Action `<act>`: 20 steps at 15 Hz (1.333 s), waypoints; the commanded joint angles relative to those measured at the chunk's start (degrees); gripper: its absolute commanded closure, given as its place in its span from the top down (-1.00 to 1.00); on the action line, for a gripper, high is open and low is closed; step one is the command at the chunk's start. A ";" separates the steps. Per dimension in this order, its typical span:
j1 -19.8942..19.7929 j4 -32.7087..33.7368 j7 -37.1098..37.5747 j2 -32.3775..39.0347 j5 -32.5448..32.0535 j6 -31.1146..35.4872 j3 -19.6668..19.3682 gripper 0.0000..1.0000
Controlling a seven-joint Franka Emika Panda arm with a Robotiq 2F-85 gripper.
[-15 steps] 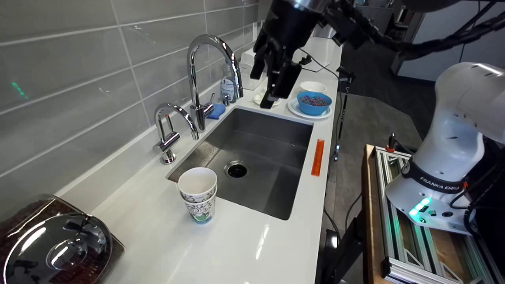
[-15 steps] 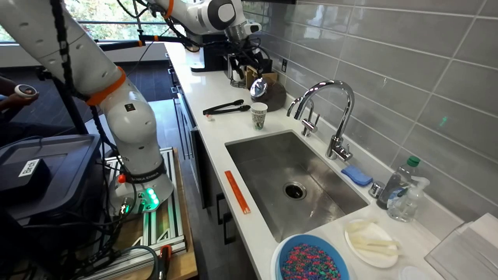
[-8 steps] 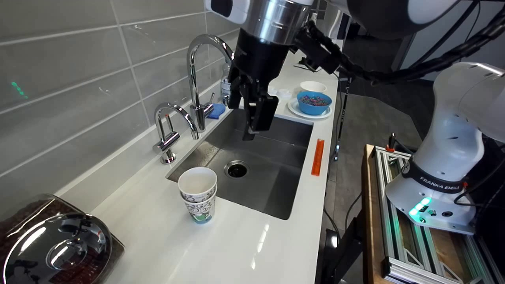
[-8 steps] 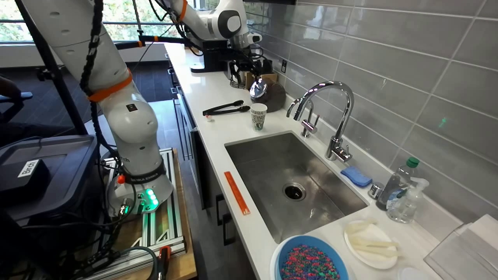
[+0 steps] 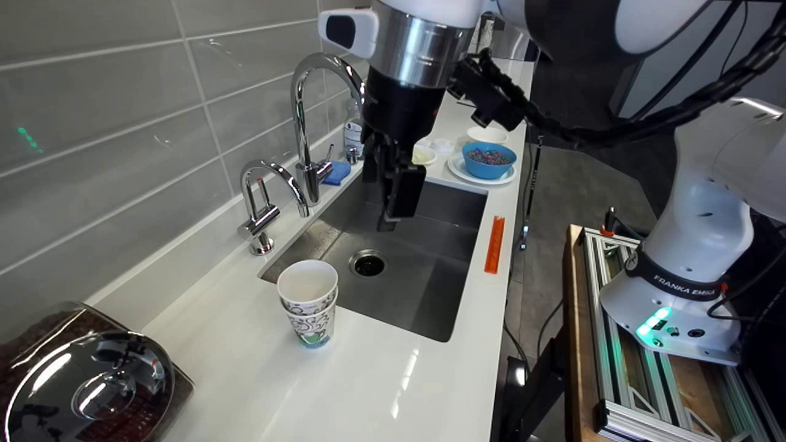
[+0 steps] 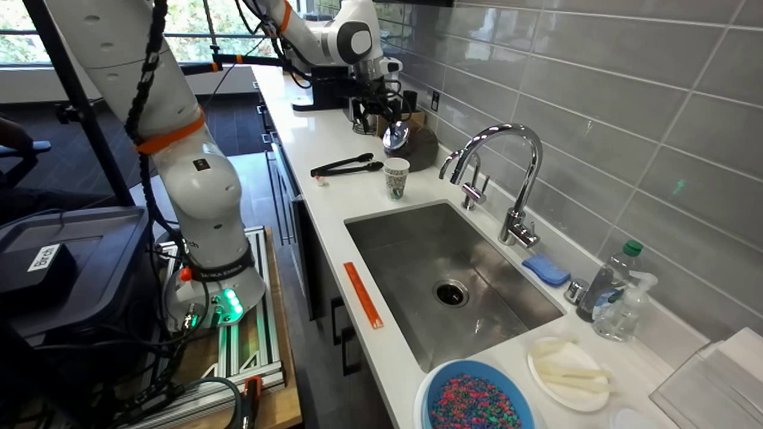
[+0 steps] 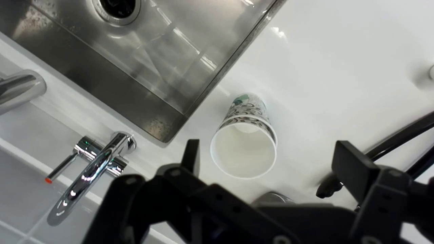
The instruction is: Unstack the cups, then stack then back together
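Observation:
Two white patterned paper cups stand nested and upright on the white counter, near the sink's end. In an exterior view the upper cup (image 5: pixel 308 285) sits inside the lower cup (image 5: pixel 315 328), both rims showing. The nested cups (image 6: pixel 396 179) look like one cup in an exterior view. In the wrist view the upper cup's open mouth (image 7: pixel 244 152) faces me, and the lower cup's side (image 7: pixel 249 105) shows beyond it. My gripper (image 7: pixel 272 157) is open and empty, its fingers wide apart. It hovers higher than the cups without touching them, as an exterior view shows the gripper (image 5: pixel 384 191).
The steel sink (image 5: pixel 405 294) lies beside the cups. A small faucet (image 5: pixel 261 212) and a tall faucet (image 5: pixel 319 123) stand along the tiled wall. A lidded jar (image 5: pixel 92 393) and black tongs (image 6: pixel 346 167) are near the cups. An orange strip (image 5: pixel 495 245) lies on the counter edge.
My gripper has come lower and closer to the cups, moving mostly in the first half second and slightly after. It stays open. The cups have not moved.

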 commanded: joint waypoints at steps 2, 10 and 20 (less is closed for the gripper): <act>-1.78 0.36 14.41 4.77 -1.77 3.53 2.70 1.00; -2.87 0.90 31.96 11.12 -10.61 13.24 2.91 1.00; -1.54 5.48 38.29 18.42 -16.44 12.68 0.30 1.00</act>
